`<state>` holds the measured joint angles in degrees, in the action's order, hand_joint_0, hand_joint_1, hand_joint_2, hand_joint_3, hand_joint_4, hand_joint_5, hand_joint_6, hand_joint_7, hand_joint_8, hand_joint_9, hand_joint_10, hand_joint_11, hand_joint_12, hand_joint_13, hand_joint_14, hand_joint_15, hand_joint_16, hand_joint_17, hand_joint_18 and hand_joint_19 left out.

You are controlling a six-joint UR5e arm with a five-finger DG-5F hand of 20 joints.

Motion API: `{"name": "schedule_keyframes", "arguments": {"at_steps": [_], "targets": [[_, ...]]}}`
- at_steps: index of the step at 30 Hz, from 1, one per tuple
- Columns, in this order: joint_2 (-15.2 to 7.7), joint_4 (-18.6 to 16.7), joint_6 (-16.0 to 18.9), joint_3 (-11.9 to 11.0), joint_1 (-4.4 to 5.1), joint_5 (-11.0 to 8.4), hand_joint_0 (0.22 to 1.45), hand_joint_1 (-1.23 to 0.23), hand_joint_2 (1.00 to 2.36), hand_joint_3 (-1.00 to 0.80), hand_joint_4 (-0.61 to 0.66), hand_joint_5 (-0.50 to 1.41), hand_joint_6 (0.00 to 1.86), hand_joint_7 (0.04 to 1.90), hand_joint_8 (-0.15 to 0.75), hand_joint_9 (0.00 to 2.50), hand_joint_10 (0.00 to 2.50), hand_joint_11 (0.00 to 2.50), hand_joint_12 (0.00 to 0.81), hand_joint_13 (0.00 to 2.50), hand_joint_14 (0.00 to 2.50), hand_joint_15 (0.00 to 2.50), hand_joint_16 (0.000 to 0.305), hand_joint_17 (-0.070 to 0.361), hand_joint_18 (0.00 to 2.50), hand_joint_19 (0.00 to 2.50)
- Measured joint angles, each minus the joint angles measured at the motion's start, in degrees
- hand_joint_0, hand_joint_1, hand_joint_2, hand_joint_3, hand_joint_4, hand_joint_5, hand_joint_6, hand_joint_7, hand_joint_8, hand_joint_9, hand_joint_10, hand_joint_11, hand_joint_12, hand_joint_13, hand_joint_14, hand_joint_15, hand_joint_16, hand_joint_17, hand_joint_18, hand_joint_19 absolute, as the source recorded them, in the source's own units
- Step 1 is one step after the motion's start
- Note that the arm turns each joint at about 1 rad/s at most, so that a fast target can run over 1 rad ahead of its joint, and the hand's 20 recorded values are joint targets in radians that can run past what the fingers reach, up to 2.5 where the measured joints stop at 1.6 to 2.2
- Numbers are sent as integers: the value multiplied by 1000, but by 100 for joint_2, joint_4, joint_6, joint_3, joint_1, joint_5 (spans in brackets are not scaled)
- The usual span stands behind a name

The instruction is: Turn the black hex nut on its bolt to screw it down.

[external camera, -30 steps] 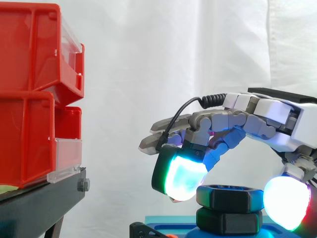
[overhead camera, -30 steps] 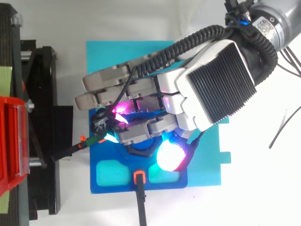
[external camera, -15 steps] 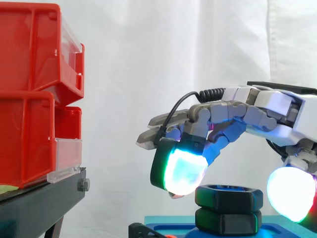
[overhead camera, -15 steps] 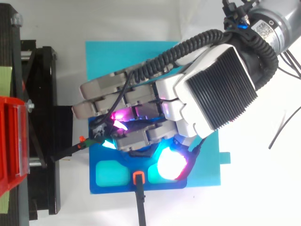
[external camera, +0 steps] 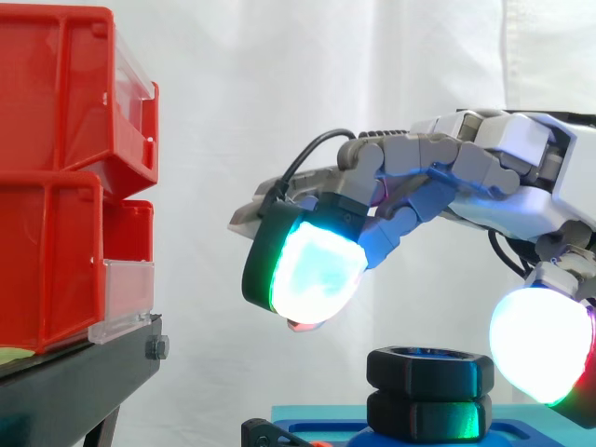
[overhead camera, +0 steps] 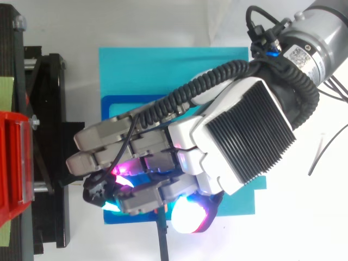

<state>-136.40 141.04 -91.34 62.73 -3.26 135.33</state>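
Under my fingers, nut: the black hex nut (external camera: 430,370) sits at 5 o'clock in the side view. It lies flat, directly on top of a second black hex piece (external camera: 430,414).
Base: both hex pieces stand on a blue board (external camera: 317,421). From above the board (overhead camera: 163,70) runs from 12 o'clock down to 6 o'clock.
Hand: my hand (external camera: 521,177) comes in from 3 o'clock in the side view and hangs above the nut, clear of it. From above it (overhead camera: 239,136) enters from 1 o'clock, with the fingers reaching toward 8 o'clock.
Grip: my fingers are loosely bent and spread, and they grip nothing.
Finger pad: one glowing fingertip (external camera: 307,265) hangs up and to 10 o'clock of the nut, apart from it.
Thumb pad: the white-glowing pad (external camera: 540,345) hangs just beside the nut at its 3 o'clock.
In the way: from above, my palm and fingers lie over the nut's place.
Bins: red bins (external camera: 56,168) are stacked at 9 o'clock on a black stand (external camera: 65,391), well apart from the nut.
Corner piece: a small black part (external camera: 265,433) sits at the board's 9 o'clock corner.
Backdrop: a white curtain (external camera: 279,93) hangs behind it all.
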Motion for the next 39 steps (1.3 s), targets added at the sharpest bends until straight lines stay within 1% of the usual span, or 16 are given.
{"name": "schedule_keyframes", "arguments": {"at_steps": [3,5,10,15,19,25,30,34,36,39], "targets": [[0,-83,6,0,21,-11,474,-464,1000,-500,369,-92,503,1157,307,885,8,264,382,520,0,14,58,130,464,113],[-1,-120,8,0,38,-17,497,-465,1000,-500,352,-80,503,1219,299,889,8,277,373,511,0,15,56,125,446,126],[-119,-168,27,-4,96,-30,528,-497,1000,-500,327,-70,502,1286,292,891,9,285,362,501,0,19,53,120,426,130],[-190,-171,57,-3,117,-28,553,-518,1000,-492,299,-63,501,1350,288,886,9,288,355,493,0,19,52,116,412,137],[-197,-140,62,-3,108,-12,539,-498,1000,-500,292,-57,500,1412,292,891,9,281,359,498,0,16,52,118,418,133],[-202,-110,7,1,98,15,507,-419,1000,-500,280,-60,548,1353,299,901,8,276,368,506,0,13,54,122,431,135],[-203,26,-81,3,63,66,498,-349,1000,-500,265,-55,560,1339,303,912,8,276,369,507,0,11,55,123,436,128],[-203,106,-118,3,31,92,494,-259,1000,-500,172,-40,555,1364,295,926,10,271,369,507,0,19,55,123,431,136],[-203,113,-136,3,24,95,495,-217,1000,-500,143,-33,551,1387,289,938,10,277,367,508,0,16,55,123,427,137],[-203,125,-186,3,19,91,496,-200,1000,-500,120,-26,549,1401,280,939,8,266,363,509,0,11,54,122,425,134]]}}
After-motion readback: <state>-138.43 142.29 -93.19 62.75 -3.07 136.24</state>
